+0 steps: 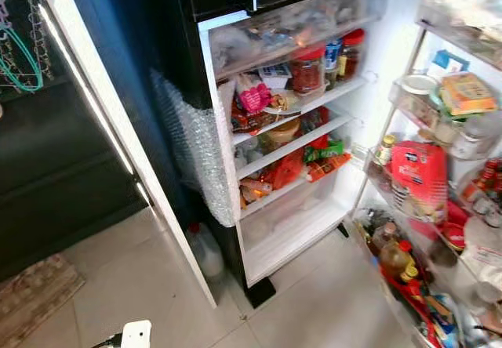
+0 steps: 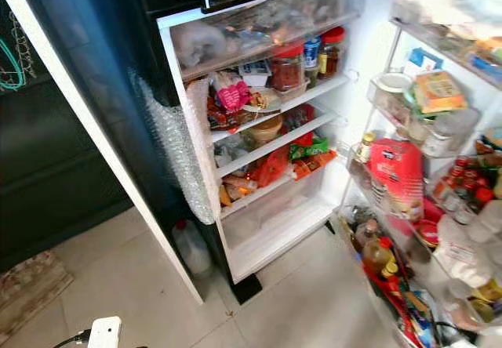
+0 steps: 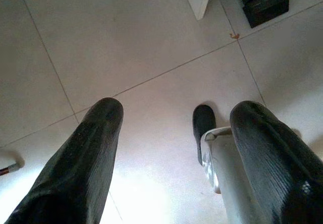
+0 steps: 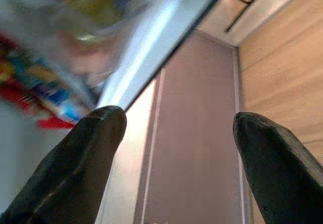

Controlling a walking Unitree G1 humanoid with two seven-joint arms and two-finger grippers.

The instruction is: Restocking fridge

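The fridge point(image 1: 223, 160) stands open in front of me, its white shelves point(image 1: 294, 148) packed with jars, packets and bags. The open door point(image 1: 439, 207) at the right holds bottles, a red bag point(image 1: 420, 179) and boxes in its racks. The bottom shelf point(image 1: 290, 230) is bare. My left gripper point(image 3: 171, 133) hangs open over the pale floor tiles, nothing between its fingers. My right gripper point(image 4: 174, 133) is open too, beside the blurred edge of the fridge door, with a wooden wall behind it.
A plastic jug point(image 2: 190, 246) stands on the floor at the fridge's left side. Bubble wrap point(image 1: 196, 152) covers that side's edge. A dark cabinet point(image 1: 55, 175) and a mat point(image 1: 31, 297) lie to the left. A white block point(image 1: 135, 335) sits at the frame's lower edge.
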